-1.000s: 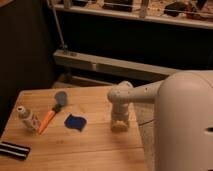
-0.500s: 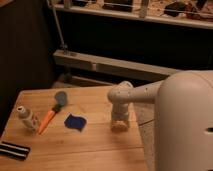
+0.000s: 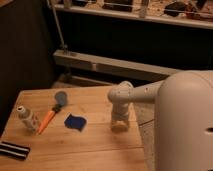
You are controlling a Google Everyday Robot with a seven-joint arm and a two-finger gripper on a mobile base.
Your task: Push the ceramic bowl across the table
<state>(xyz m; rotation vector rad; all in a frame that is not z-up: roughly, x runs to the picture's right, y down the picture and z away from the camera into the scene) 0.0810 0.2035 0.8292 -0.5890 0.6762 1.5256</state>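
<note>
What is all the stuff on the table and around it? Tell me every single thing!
table: one, light wood, fills the lower left.
sponge: one, dark blue, middle of the table.
brush: one, orange handle with grey head, left of the sponge.
bottle: one, pale with a white cap, standing near the left edge.
striped thing: one, black and white, front left corner.
rail: one, grey, behind the table.
bowl: none to be seen; it may be hidden behind the arm.
arm: one, white, reaching in from the right.
gripper: one, pale, down at the tabletop right of the sponge.
</note>
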